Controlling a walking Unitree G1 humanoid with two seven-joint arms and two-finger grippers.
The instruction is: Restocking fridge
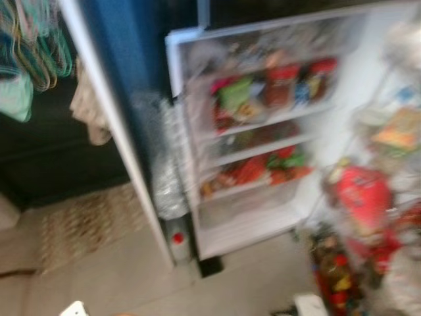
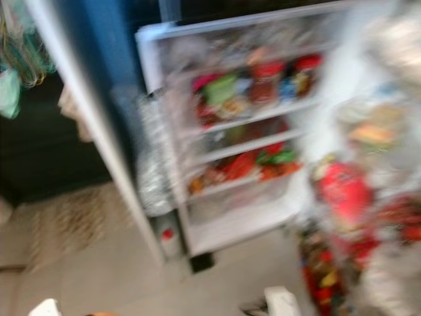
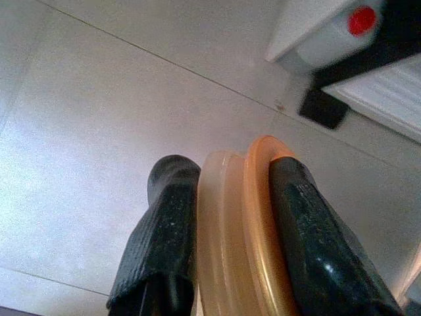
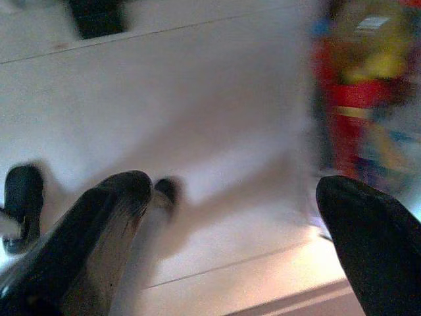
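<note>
The head views are blurred. An open fridge faces me, its white shelves packed with red and green packets and jars. To the right, fridge shelves (image 1: 395, 138) hold more packets and a red bag (image 1: 362, 194). My left gripper (image 3: 230, 178) hangs low over the tiled floor, shut on a round, translucent orange-rimmed lid or tub (image 3: 230, 257) held on edge between its black fingers (image 3: 164, 243). My right gripper (image 4: 237, 197) is open above the floor with nothing between its fingers, and colourful packets (image 4: 362, 85) lie just beyond it.
A tall blue panel with a white edge (image 1: 125, 85) stands left of the fridge. At its foot are a white bottle with a red cap (image 1: 177, 240) and a silvery bag (image 1: 168, 178). A patterned mat (image 1: 85, 224) covers the floor on the left, below hanging clothes (image 1: 33, 46).
</note>
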